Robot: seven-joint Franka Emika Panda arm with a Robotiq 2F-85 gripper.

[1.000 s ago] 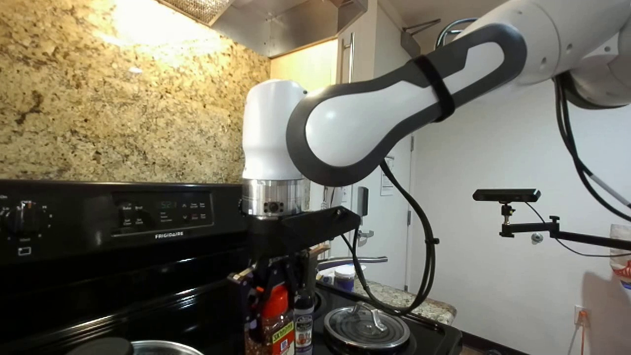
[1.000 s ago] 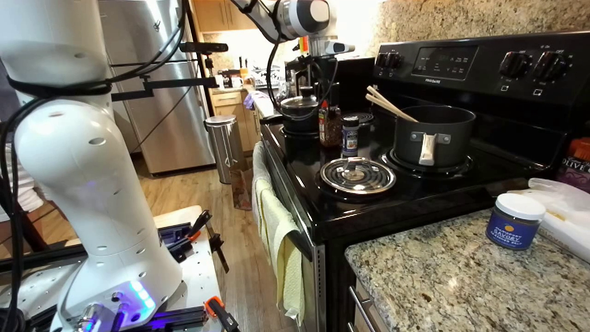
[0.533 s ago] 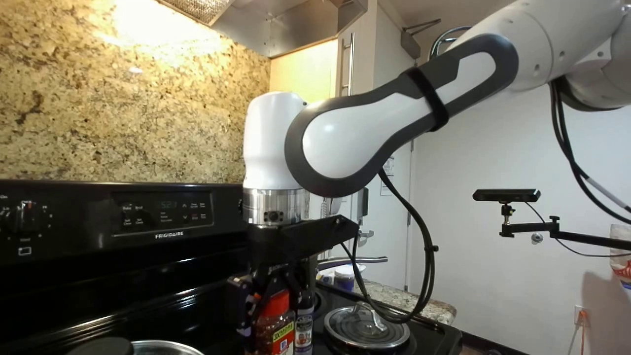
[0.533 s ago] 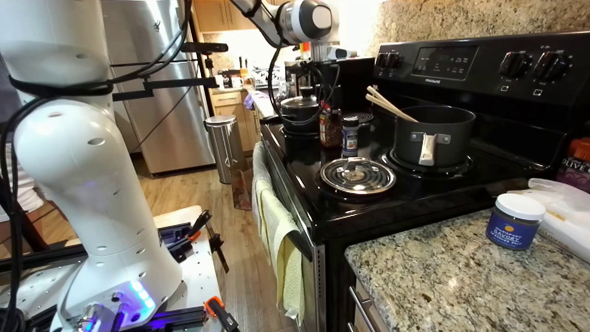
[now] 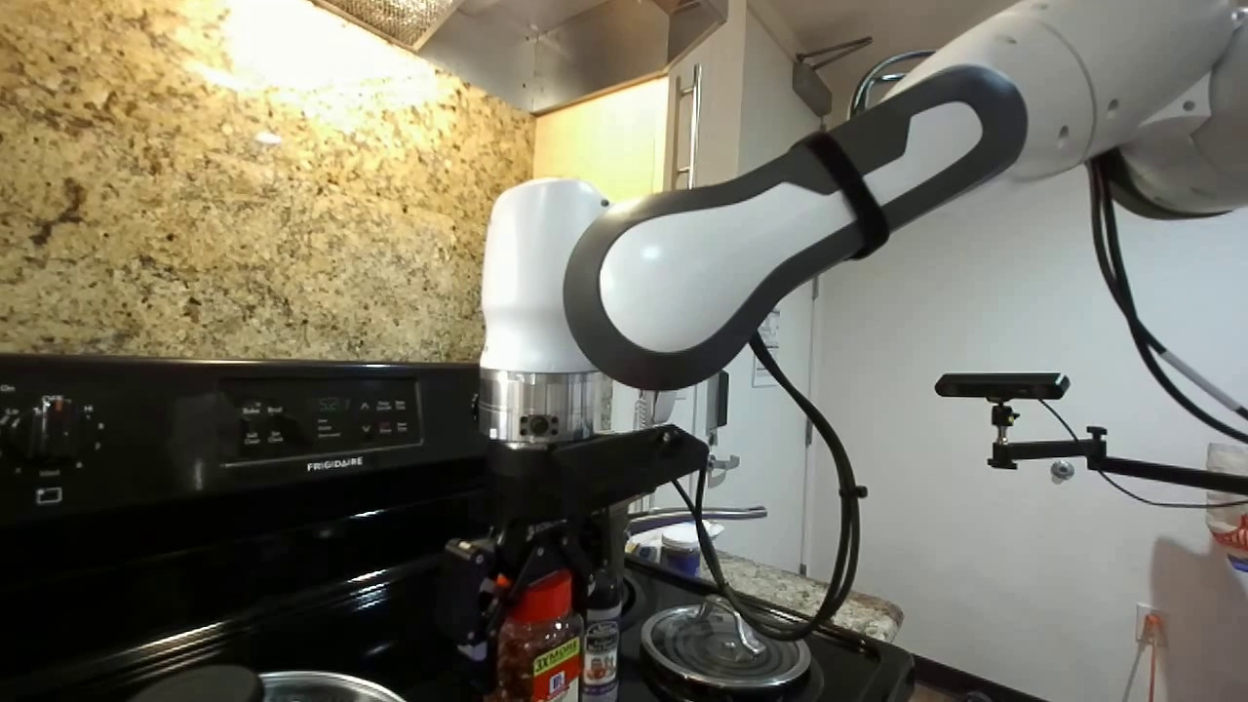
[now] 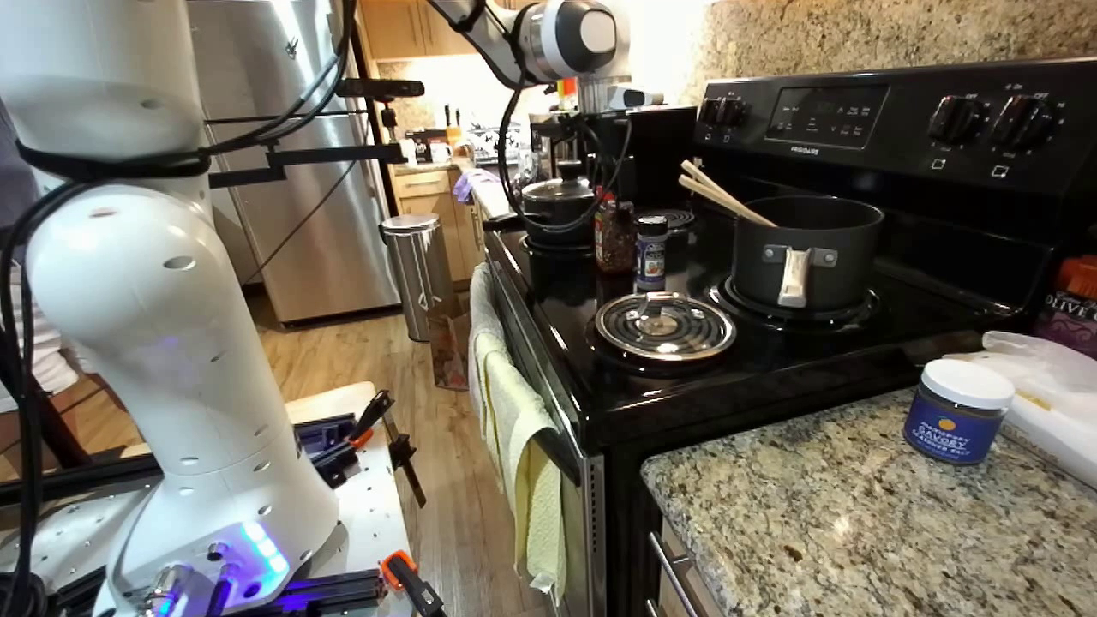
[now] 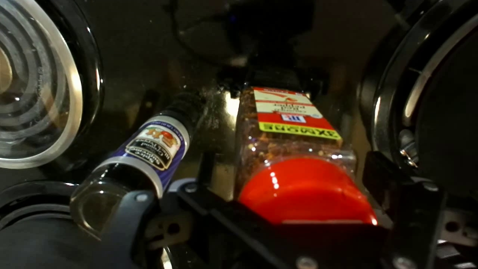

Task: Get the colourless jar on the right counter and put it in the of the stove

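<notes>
In the wrist view the gripper (image 7: 291, 162) comes in from the bottom edge, its fingers (image 7: 381, 173) spread apart with the jar (image 7: 293, 147) between them. On the left of this view a gap shows between finger and jar; on the right the finger is just beside it, and I cannot tell if it touches. The jar has a red lid, a clear body with reddish flakes inside and a label reading "3X MORE" upside down. It stands on the black stove (image 7: 130, 74), with a pepper bottle (image 7: 149, 149) near it but apart. A glass lid (image 7: 33, 93) over a coil fills the upper left corner. In an exterior view the white arm (image 5: 682, 273) bends so that the gripper points straight down at the red lid. The jar is upright, its foot cut off by the bottom edge, and the pepper bottle is just to its right. At the left rises the stove's back panel, with a knob (image 5: 51, 429) and a lit display (image 5: 331, 405). In an exterior view the jar is on the stove between a lidded pot (image 6: 542, 212) and the pepper bottle; the fingers are hard to make out there. A dark pot (image 6: 810, 274) with wooden handles (image 6: 724, 201) leaning out sits near the back panel. A yellow towel (image 6: 514, 386) hangs down the stove's front, and a blue tub (image 6: 956, 420) with a white cap stands on the speckled counter (image 6: 840, 531).
</notes>
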